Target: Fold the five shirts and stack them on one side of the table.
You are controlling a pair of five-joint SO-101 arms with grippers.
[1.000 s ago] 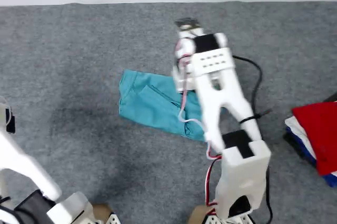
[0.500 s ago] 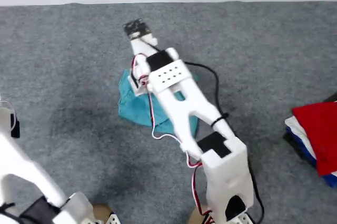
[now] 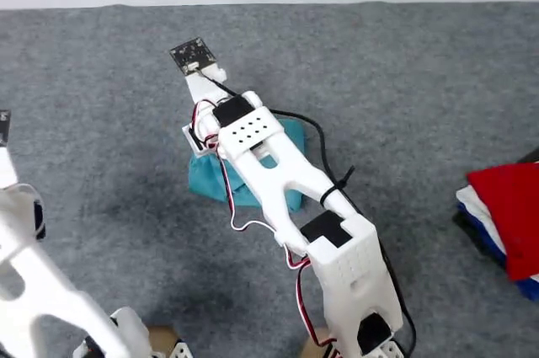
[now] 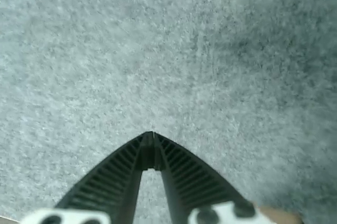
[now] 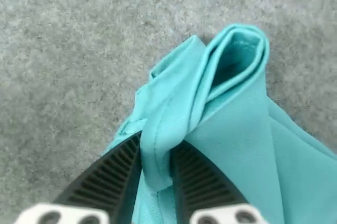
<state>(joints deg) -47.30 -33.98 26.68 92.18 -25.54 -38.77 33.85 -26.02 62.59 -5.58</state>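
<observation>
Right gripper (image 5: 156, 149): I see it clamped on a teal shirt (image 5: 237, 124) fold, frame centre.
Left gripper (image 4: 152, 138): tips together above the grey table (image 4: 158, 50).
Folded stack (image 3: 505, 206): right edge.

The right arm (image 3: 278, 173) was observed stretched from its base at the near edge, right of centre, diagonally toward the far left, with its links nearly in one line. Its wrist camera board (image 3: 192, 55) was noted at the farthest point of the reach. The right gripper (image 5: 156, 147) was found pointed downward, both ribbed fingers (image 5: 118, 174) pressed against a fold of the teal shirt (image 5: 237, 129) clamped between them. The left arm (image 3: 34, 291) was recorded at the near left corner, drawn back and raised. The left gripper (image 4: 152, 142) was seen with its fingertips met and nothing between them.
</observation>
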